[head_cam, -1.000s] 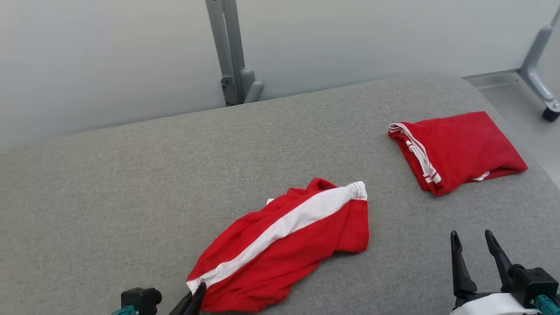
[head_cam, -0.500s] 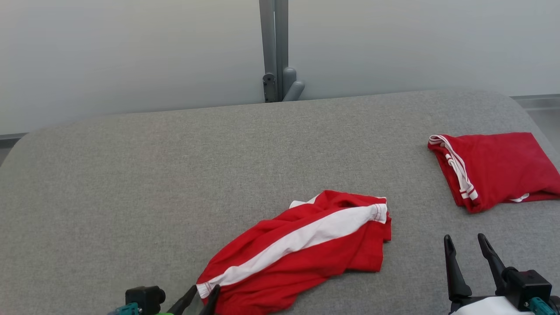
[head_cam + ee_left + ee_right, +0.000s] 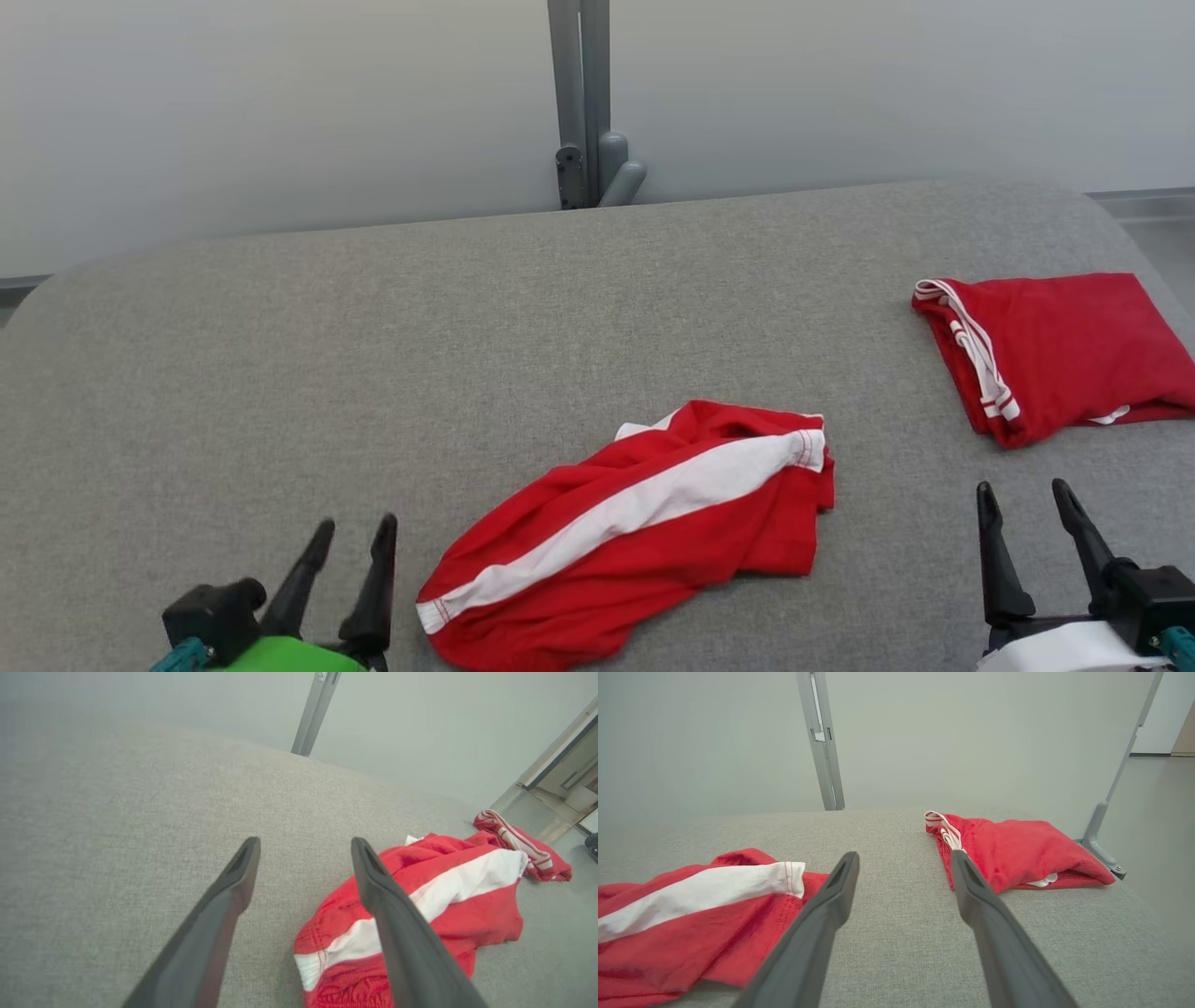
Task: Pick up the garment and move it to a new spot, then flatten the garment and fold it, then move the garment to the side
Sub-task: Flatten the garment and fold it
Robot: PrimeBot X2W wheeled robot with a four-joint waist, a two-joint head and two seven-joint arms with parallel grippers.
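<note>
apparently the crumpled red shorts (image 3: pixel 644 532) lie at 6 o'clock, unflattened; flattening, folding and moving aside remain. left gripper (image 3: pixel 356 523) and right gripper (image 3: pixel 1021 485) gape wide, empty.

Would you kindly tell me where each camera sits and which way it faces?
Head view: on the head, facing forward and down at the table; left gripper and right gripper at bottom corners.
Left wrist view: on that wrist, along its fingers toward the crumpled garment.
Right wrist view: on that wrist, along its fingers toward the folded garment.
All show both garments.
</note>
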